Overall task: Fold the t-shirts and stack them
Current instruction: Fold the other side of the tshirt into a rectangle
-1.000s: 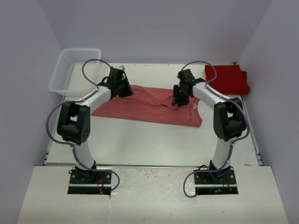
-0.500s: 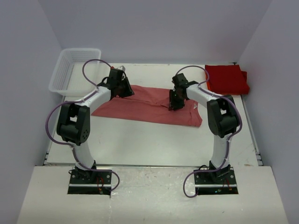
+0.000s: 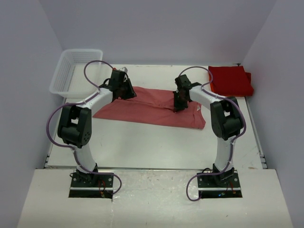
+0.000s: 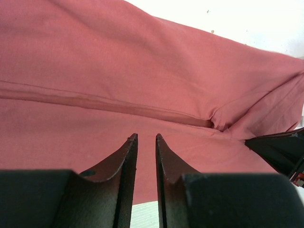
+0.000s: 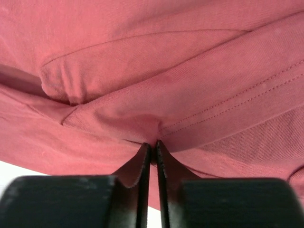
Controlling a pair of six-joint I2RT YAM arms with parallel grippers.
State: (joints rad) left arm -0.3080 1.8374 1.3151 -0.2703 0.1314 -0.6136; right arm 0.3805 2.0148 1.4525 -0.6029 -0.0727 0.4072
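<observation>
1. Right pincer (image 5: 151,146): fingers pressed almost together, and they've nipped a raised fold of the salmon-red t-shirt (image 3: 142,110) right at the tips.
2. Just past that pinch, a hem (image 5: 237,97) with two rows of stitching climbs to the right across the cloth.
3. Left pincer (image 4: 145,138): a thin slit between the fingers, pink cloth showing through it. No cloth is nipped there.
4. Ahead of it, a long seam (image 4: 95,105) crosses the shirt from left to right.
5. From above, the shirt lies spread lengthwise across the middle of the bench (image 3: 156,142), with the left pincer over its left half and the right pincer down on its right half.
6. Far right corner: deep red folded t-shirts (image 3: 231,80), stacked flat, near the spread shirt's right end.
7. Far left corner: a white mesh basket (image 3: 64,78) at the bench's left edge, right beside the shirt's left end.
</observation>
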